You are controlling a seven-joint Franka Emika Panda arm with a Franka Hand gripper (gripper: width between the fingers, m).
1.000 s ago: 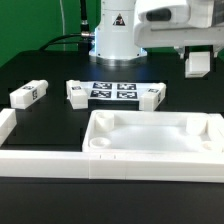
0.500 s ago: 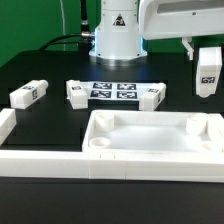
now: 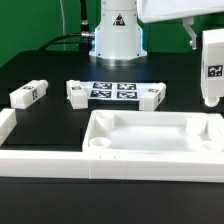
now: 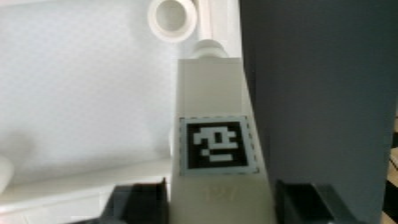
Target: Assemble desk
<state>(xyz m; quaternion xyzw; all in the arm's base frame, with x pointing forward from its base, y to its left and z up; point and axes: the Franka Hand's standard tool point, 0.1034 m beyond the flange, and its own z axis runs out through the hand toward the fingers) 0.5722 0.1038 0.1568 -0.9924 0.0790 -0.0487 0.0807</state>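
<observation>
Short white desk leg (image 3: 211,65), upright, tag facing out, at about 3 o'clock in the exterior view, hanging just above the far right corner of the desk top (image 3: 150,150) and not in it yet. Gripper (image 4: 217,203) clenched on the leg's top end, one finger on each side. In the wrist view, leg pointing down at the tray, round corner socket (image 4: 173,17) close to the tip but, by the look of it, a little off to one side. To do this step well: slide the leg across first, tip right over the socket hole. Keep it straight up, no leaning. Then go down slowly and press gently into the hole. Stop and line up again on any rubbing against the raised rim. Let go only after a firm fit. Farther out on the black table (image 3: 50,70): first spare leg (image 3: 28,93) at 9 o'clock, second spare leg (image 3: 78,92) and third spare leg (image 3: 152,96) just beside the two ends of the marker board (image 3: 113,91) near 12 o'clock. White border rail (image 3: 40,162) along 6 o'clock, just beside the desk top; best not bumped.
</observation>
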